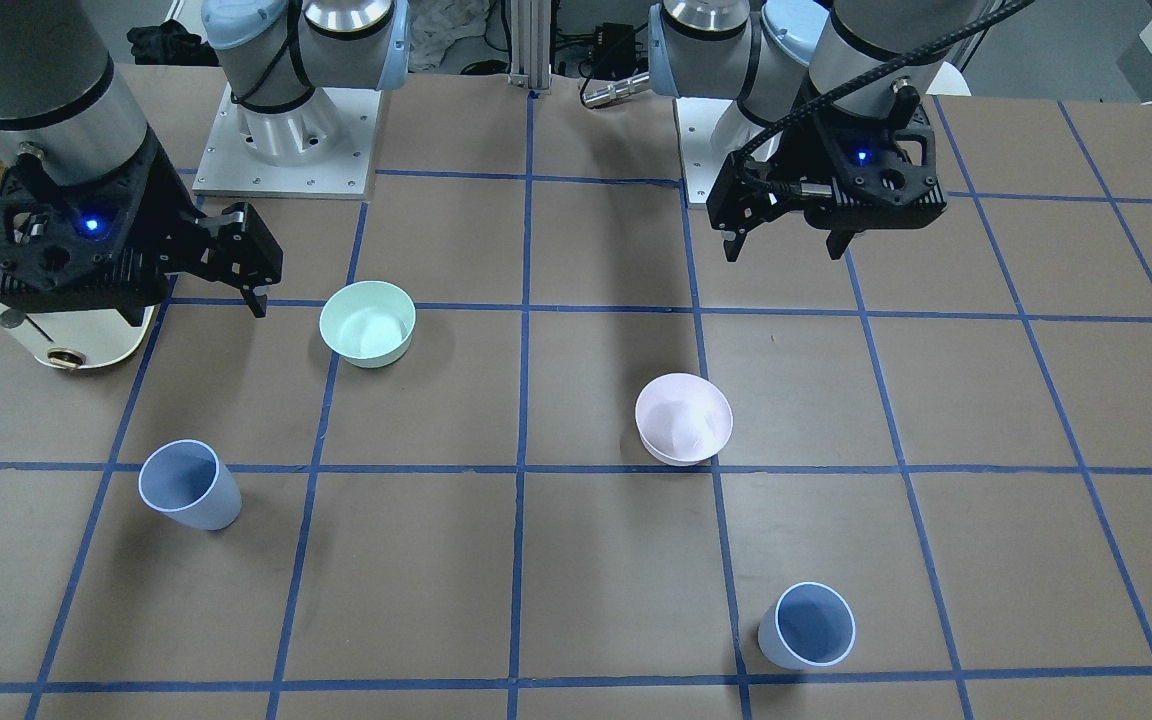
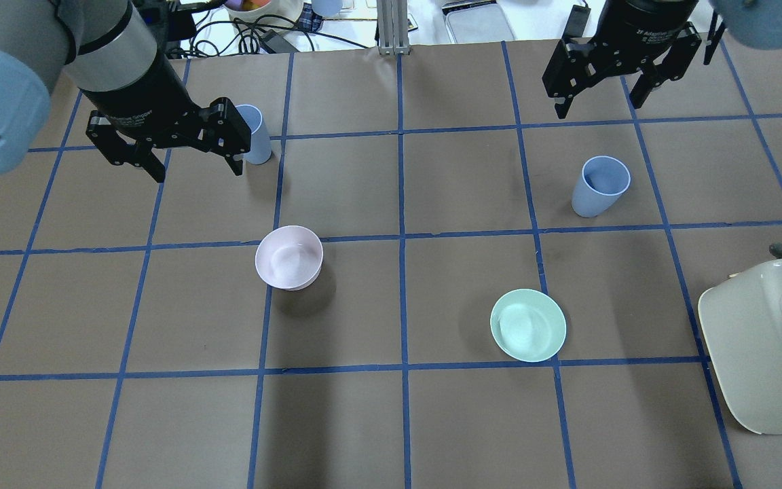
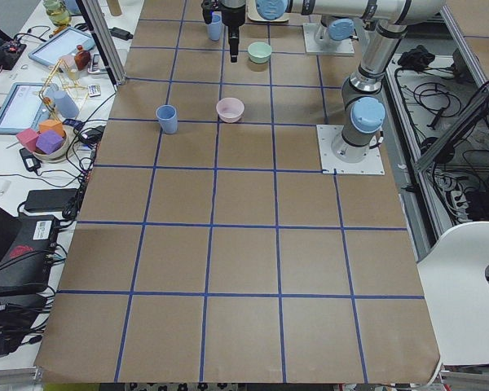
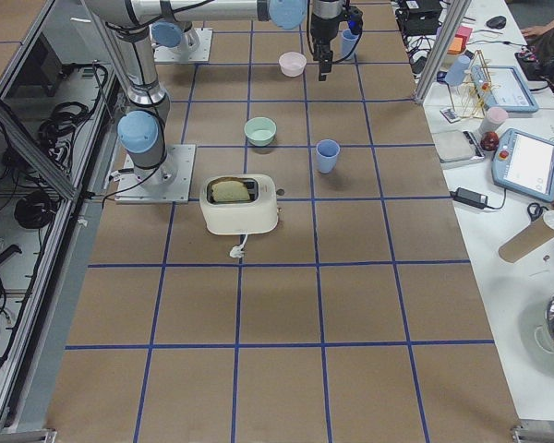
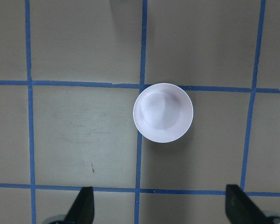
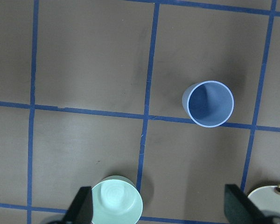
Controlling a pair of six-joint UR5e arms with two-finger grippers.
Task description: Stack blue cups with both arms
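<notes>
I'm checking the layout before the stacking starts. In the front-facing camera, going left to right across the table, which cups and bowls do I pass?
first blue cup → mint-green bowl → pale pink bowl → second blue cup

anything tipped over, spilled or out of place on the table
Nothing stands out. Both pale blue plastic cups stand upright and empty, as do the mint-green bowl and pale pink bowl, all apart.

mint-green bowl (image 2: 528,324) upright | pink bowl (image 2: 288,257) upright | white toaster (image 2: 751,339) near mint-green bowl
</notes>
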